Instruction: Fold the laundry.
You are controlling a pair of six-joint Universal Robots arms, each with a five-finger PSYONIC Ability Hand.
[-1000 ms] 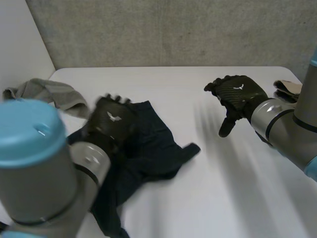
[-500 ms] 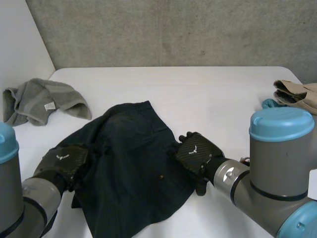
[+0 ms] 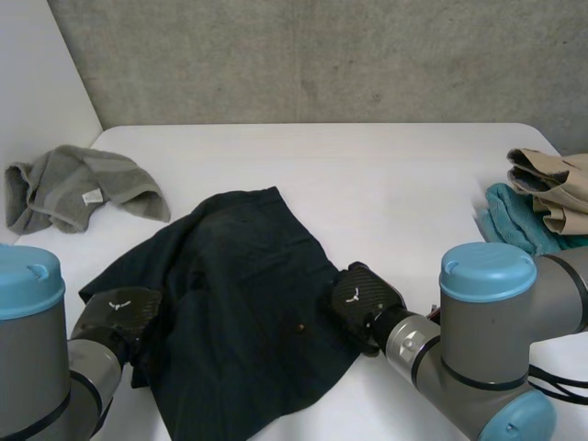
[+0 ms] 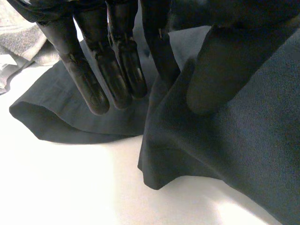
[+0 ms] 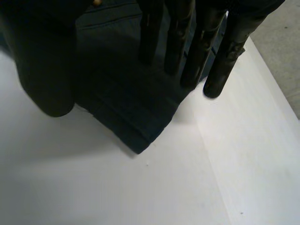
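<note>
A dark navy garment lies spread on the white table, left of the middle. My left hand rests at its left edge. In the left wrist view a raised fold of the garment sits pinched between the fingers and the thumb, near the hem. My right hand is at the garment's right edge. In the right wrist view its straight fingers reach down over a corner of the garment, with the thumb held well apart on the cloth.
A crumpled grey towel lies at the table's back left, also seen beside the left hand. A stack of folded beige cloth on teal cloth sits at the right edge. A concrete wall stands behind.
Both hands came down from above the table to opposite edges of the garment, which now lies flatter. The left hand's fingers and thumb have closed on a fold.
</note>
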